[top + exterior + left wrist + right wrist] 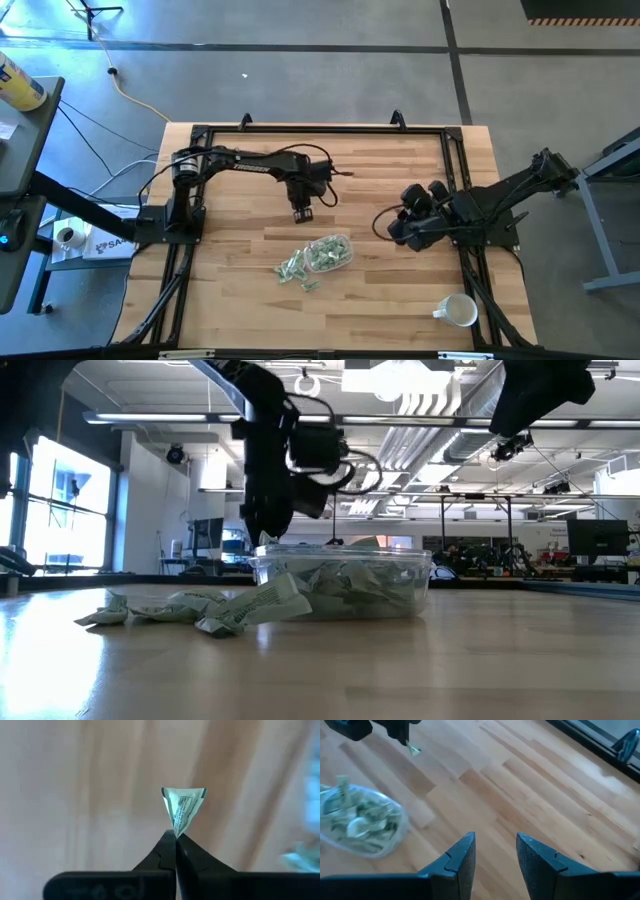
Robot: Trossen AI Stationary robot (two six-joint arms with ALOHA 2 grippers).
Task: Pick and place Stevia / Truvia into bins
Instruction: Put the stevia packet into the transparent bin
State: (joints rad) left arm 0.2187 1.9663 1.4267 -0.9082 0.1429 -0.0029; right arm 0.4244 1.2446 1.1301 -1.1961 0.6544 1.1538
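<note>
Pale green and white, a single sweetener packet is pinched at its lower edge between the clenched fingers of the left gripper, held above the wooden table just to the far left of the clear container. The container is heaped with packets, and a loose pile of packets lies touching its near-left side. The right gripper waits to the right of the container, its fingers released and apart. A white mug stands at the near right.
</note>
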